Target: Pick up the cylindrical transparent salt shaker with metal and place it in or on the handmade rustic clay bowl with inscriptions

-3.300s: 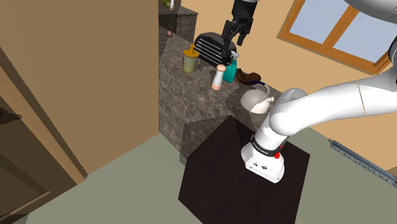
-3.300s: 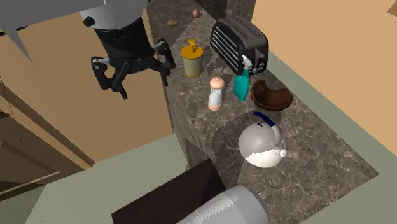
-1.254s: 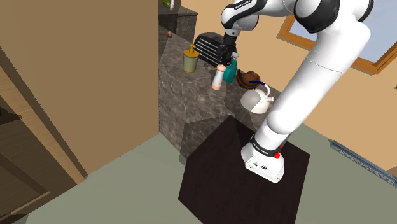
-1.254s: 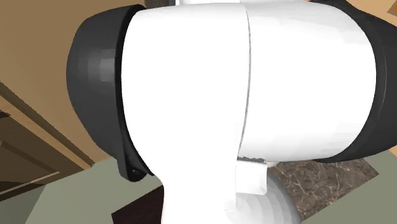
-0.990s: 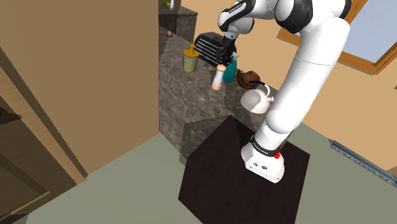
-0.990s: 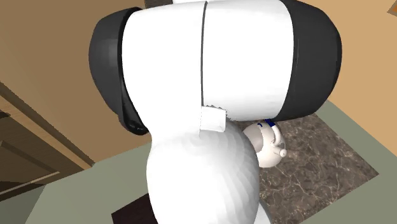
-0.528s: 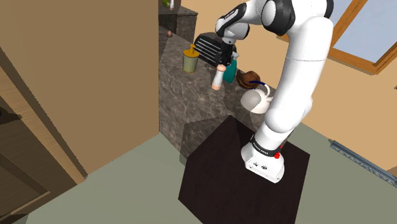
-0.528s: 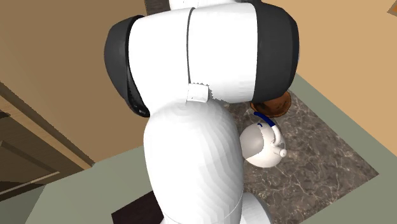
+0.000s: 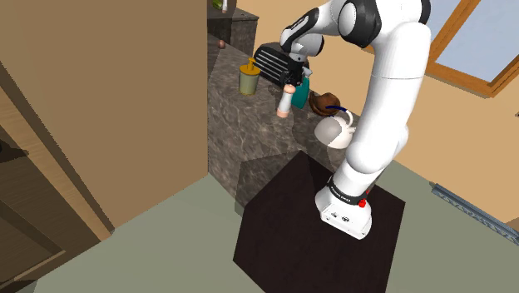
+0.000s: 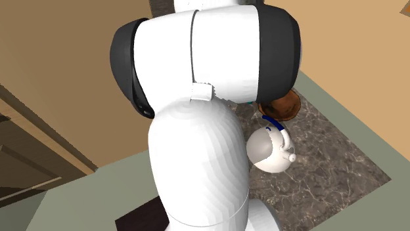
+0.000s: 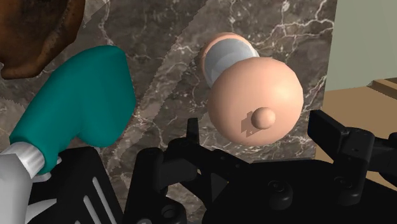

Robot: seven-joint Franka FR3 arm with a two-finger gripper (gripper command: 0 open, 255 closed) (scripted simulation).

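Hovering just above the salt shaker, the black gripper points down at the shaker's rounded peach cap. In the wrist view the jaws are spread wide. One stands on each side of the cap and neither touches it, so the salt shaker sits loose in the gap with nothing pinching it. Below the cap its pale grey body shows.

The salt shaker stands upright on a dark marbled counter, close to the counter's front edge. A teal spray bottle stands just beside the shaker without touching it. The brown bowl lies past that bottle, on the side away from the shaker. A black toaster sits behind the shaker, towards the wall. A jar with a yellow top stands near the shaker, on the side opposite the bottle. A white kettle with a blue handle rests further from the shaker than the bowl does, close to the bowl.

The white arm rises from its stand and bends over the counter to reach down at the shaker.
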